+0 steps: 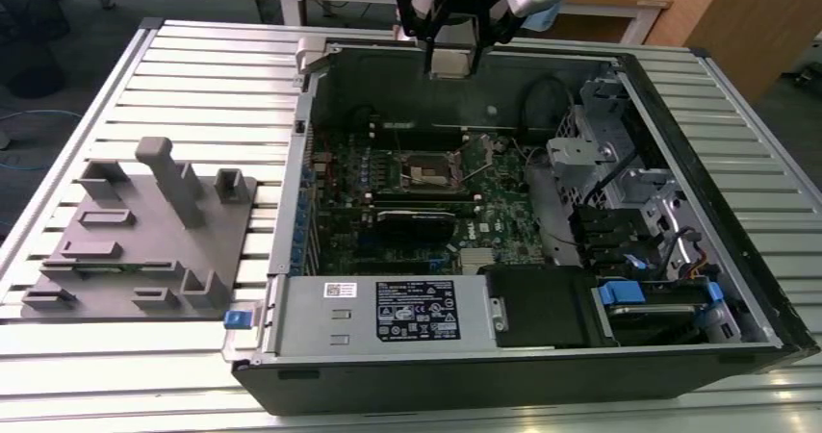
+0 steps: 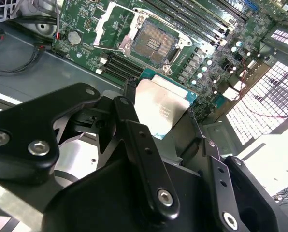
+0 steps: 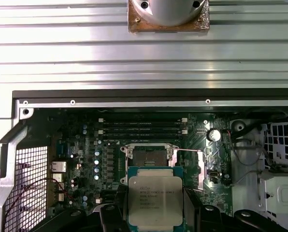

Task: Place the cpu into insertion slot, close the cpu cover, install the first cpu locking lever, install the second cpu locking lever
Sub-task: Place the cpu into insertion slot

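The cpu [image 3: 155,200], a silver-grey square, was held aloft, not seated. The insertion slot [image 3: 149,155] lay bare, golden-brown contacts exposed; the cpu cover [image 2: 101,20] stood flipped open beside it.

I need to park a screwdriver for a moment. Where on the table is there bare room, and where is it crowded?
Bare ribbed table lies beyond the grey fixture, at the exterior view's left of the computer case, and in front of the fixture. Inside the case is crowded; the gripper holds the cpu above it.
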Controlling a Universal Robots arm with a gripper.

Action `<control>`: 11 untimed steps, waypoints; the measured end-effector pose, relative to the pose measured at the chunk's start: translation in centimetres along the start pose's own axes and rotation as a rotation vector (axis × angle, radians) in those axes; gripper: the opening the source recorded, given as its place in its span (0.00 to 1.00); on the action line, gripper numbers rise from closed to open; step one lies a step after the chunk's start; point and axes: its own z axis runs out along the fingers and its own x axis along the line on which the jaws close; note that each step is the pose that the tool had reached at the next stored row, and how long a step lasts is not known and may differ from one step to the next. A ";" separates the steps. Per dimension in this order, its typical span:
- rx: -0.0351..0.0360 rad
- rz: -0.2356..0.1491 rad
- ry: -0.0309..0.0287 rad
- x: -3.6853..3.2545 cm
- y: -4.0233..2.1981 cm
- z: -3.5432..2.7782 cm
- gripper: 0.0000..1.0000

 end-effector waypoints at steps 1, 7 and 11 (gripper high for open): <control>-0.0001 0.000 -0.0001 0.00 0.00 0.02 0.54; -0.0003 0.000 -0.0001 0.00 -0.01 0.15 0.54; -0.0002 0.000 -0.0001 -0.01 -0.03 0.38 0.54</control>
